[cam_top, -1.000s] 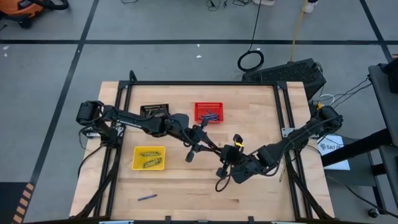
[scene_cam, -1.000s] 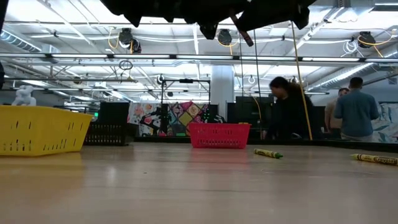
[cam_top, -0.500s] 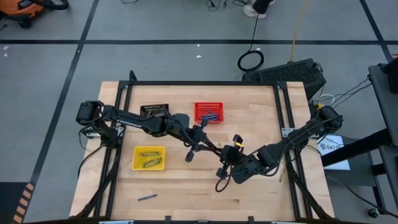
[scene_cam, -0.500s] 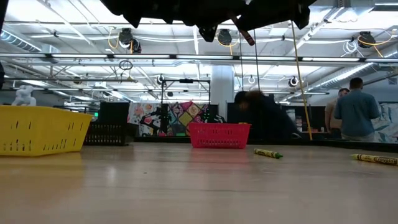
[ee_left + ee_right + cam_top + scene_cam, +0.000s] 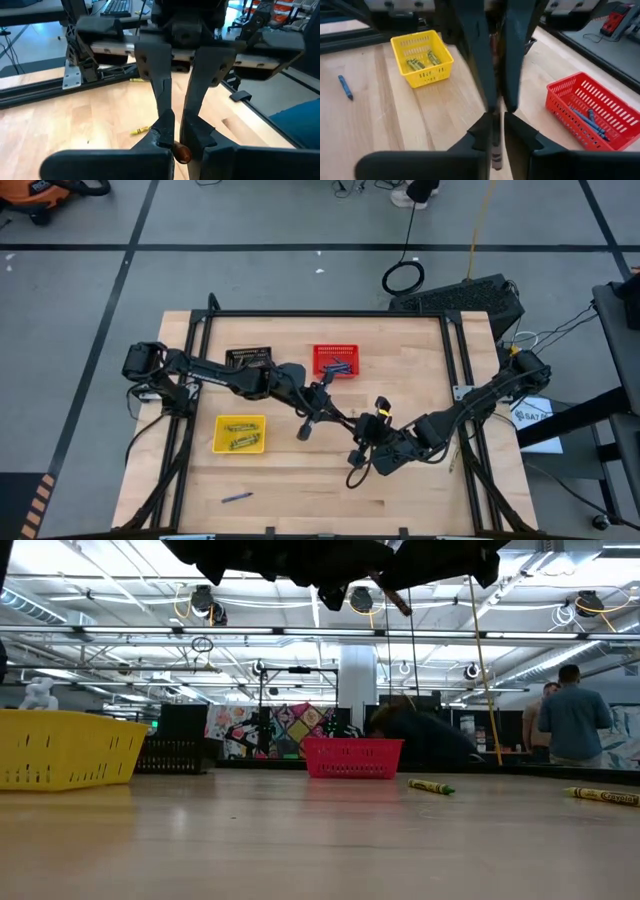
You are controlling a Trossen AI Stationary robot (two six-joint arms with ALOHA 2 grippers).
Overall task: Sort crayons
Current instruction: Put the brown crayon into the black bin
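Observation:
My two grippers meet tip to tip above the middle of the table, my left gripper [image 5: 338,418] coming from the left and my right gripper [image 5: 360,444] from the right. Both are shut on one brown crayon [image 5: 496,145], which also shows high above the table in the low view [image 5: 392,598]. The yellow basket [image 5: 240,434] holds yellow-green crayons [image 5: 420,62]. The red basket [image 5: 336,361] holds blue crayons [image 5: 587,120]. The black basket [image 5: 249,358] stands at the far left. A blue crayon [image 5: 237,497] lies near the front edge. My left gripper pinches the brown crayon between its two fingers; the crayon's rounded end [image 5: 181,152] shows back between them. The fingers lie along the crayon. The crayon is lifted clear of the table. My right gripper pinches the same crayon's other end [image 5: 496,159] between its two fingers, facing the left gripper. The fingers lie along the crayon, which runs on between the left gripper's fingers [image 5: 485,75]. The crayon is clear of the table.
Two yellow-green crayons [image 5: 430,786] [image 5: 602,796] lie loose on the table's right part; two show in the left wrist view [image 5: 141,130] [image 5: 136,79]. Black frame rails [image 5: 455,355] run along the table's sides. People stand in the room behind.

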